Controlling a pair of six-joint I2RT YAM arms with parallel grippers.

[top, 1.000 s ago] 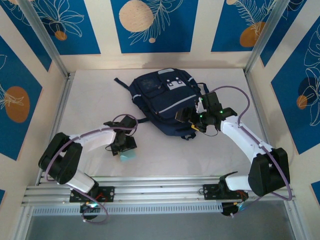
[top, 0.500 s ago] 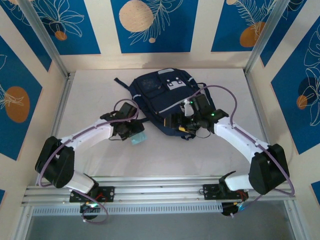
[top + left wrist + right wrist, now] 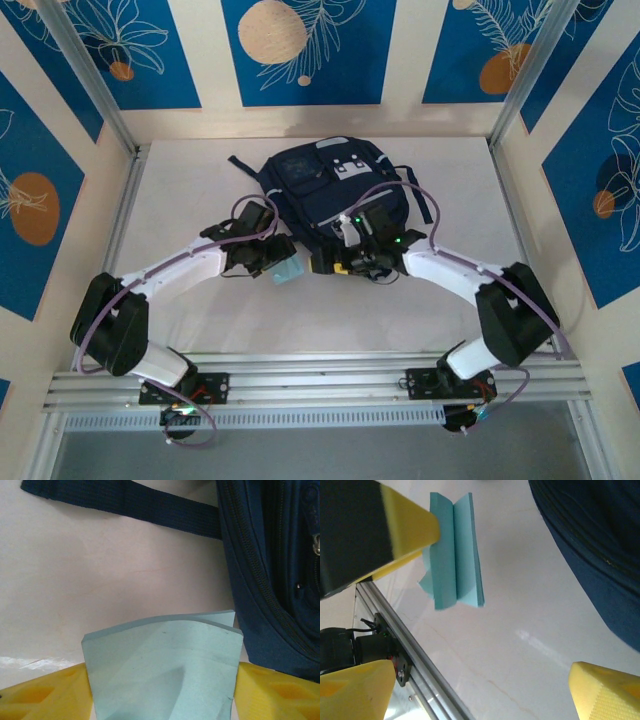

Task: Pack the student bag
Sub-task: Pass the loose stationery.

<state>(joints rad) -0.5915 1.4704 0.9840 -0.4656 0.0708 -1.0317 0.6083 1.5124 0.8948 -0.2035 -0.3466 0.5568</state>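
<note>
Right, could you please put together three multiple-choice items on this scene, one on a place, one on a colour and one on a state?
1. Where is the teal pad? A. clamped in the left pincer beside the student bag; B. on top of the bag; C. on the rail.
2. What colour are the pincer fingers? A. red; B. yellow; C. green.
3. How is the right pincer? A. shut on a strap; B. shut on the pad; C. open, empty.
Answers: 1 A, yellow fingers flank the pad in the left wrist view; 2 B, both wrist views show yellow; 3 C, its fingers stand wide apart with only table between them.
</note>
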